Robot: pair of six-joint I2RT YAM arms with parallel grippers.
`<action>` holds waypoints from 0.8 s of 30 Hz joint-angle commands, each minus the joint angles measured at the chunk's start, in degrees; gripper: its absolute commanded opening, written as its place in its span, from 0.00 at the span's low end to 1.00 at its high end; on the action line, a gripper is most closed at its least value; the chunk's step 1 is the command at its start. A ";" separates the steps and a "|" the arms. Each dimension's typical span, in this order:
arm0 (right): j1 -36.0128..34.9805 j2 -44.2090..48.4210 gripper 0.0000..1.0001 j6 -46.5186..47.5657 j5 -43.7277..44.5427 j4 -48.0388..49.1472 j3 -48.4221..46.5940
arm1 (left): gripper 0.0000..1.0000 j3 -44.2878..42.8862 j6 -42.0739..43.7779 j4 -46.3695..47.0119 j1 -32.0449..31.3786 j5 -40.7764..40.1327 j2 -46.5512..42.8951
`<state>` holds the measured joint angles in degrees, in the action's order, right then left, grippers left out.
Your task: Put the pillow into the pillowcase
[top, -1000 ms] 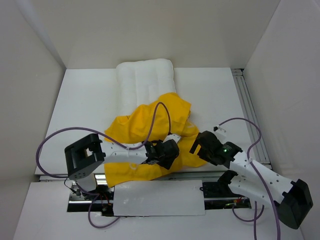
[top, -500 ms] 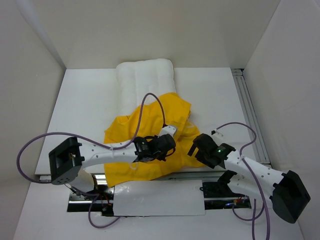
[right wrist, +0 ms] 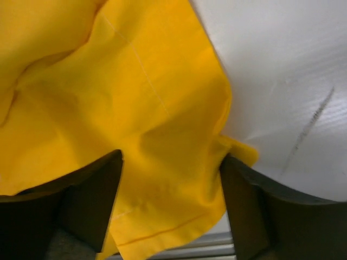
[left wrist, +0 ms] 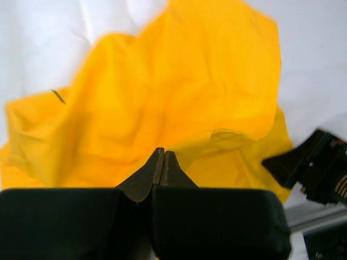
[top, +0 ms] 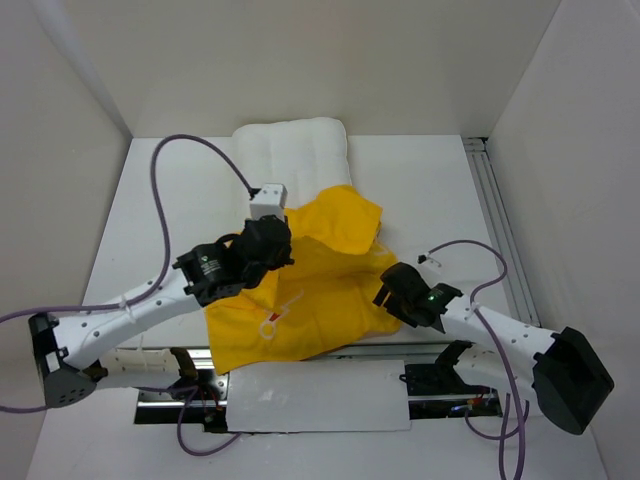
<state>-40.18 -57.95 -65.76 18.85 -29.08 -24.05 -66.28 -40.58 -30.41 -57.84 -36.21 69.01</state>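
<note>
The white quilted pillow (top: 290, 150) lies at the back of the table, its near end under the pillowcase. The yellow pillowcase (top: 320, 285) lies spread and rumpled in front of it, and shows from above in the left wrist view (left wrist: 179, 92). My left gripper (top: 272, 248) (left wrist: 162, 154) hangs raised over the pillowcase's far left part, shut, with the pillowcase's edge between its tips. My right gripper (top: 392, 290) (right wrist: 171, 179) is low at the pillowcase's near right corner (right wrist: 162, 162). It is open, with yellow cloth lying between its fingers (right wrist: 92, 200).
White walls close the table in on three sides. An aluminium rail (top: 497, 225) runs along the right edge. A white plate (top: 310, 395) covers the near edge between the arm bases. Purple cables (top: 190, 150) loop above both arms.
My left gripper shut and rose back-left towards the pillow. The pillowcase's upper layer is now lifted. My right gripper sank onto its corner, jaws slightly narrower.
</note>
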 commanded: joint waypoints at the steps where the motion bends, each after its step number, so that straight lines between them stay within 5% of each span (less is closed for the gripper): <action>1: 0.19 -3.57 0.75 -2.09 0.13 3.94 1.64 | 0.00 -1.92 3.92 0.71 3.69 -2.65 -3.96; 2: 0.19 -4.53 0.57 -2.09 0.74 4.47 1.03 | 0.00 -2.62 4.71 0.71 4.66 -1.77 -3.97; 5: 0.19 -7.34 0.46 -2.09 2.67 5.26 -0.81 | 0.00 -4.64 7.70 1.23 8.27 1.22 -5.29; 6: 0.19 -9.09 0.15 -2.09 3.38 5.26 -1.60 | 0.00 -5.34 8.23 1.23 10.10 1.23 -5.29; 8: 0.19 -10.94 0.00 -1.48 5.22 3.86 -4.75 | 0.00 -7.63 9.11 1.23 12.04 2.71 -5.29; 15: 0.72 -15.43 0.00 2.65 14.97 -6.06 -16.98 | 0.00 -14.83 11.39 0.10 20.57 5.44 -4.15; 24: 4.40 0.81 0.00 12.46 20.60 -10.90 -23.30 | 0.00 -25.37 15.52 -1.75 30.06 4.30 -7.40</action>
<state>-37.52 -62.63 -58.04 32.88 -34.94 -42.78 -86.24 -28.60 -33.58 -30.00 -30.79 64.40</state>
